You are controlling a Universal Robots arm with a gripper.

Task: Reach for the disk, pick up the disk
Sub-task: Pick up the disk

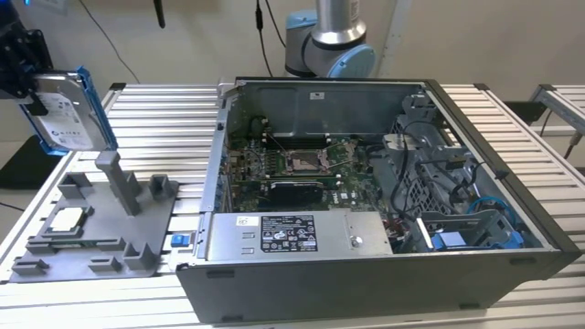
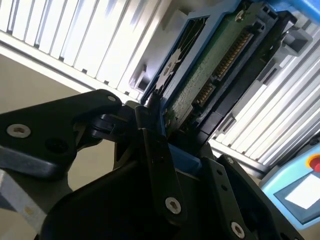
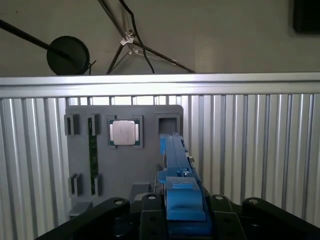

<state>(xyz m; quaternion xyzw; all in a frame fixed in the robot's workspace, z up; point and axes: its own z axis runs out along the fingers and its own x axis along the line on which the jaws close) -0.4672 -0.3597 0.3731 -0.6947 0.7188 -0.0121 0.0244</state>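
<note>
The hand is pinching the disk, with its black fingers pressed against the disk's opposite faces. In the exterior view the disk hangs upright in the air at the exterior view's far left. Its white label faces the camera and one blue side rail runs along its right edge. It is clear of the tabletop and sits above the grey fixture plate without touching it.

In the second wrist view the disk shows its green circuit board and connector row, framed by the blue rails, and the hand grips it at one end. In the first wrist view the disk appears edge-on, rising from the hand.

The fixture plate lies flat on the slatted tabletop and carries a small square silver chip in a recess. A narrow green board stands in a slot just beside the chip.

At the exterior view's right, an open computer case rests on the tabletop, well apart from the disk. The arm's base stands beyond the far side of the case.
</note>
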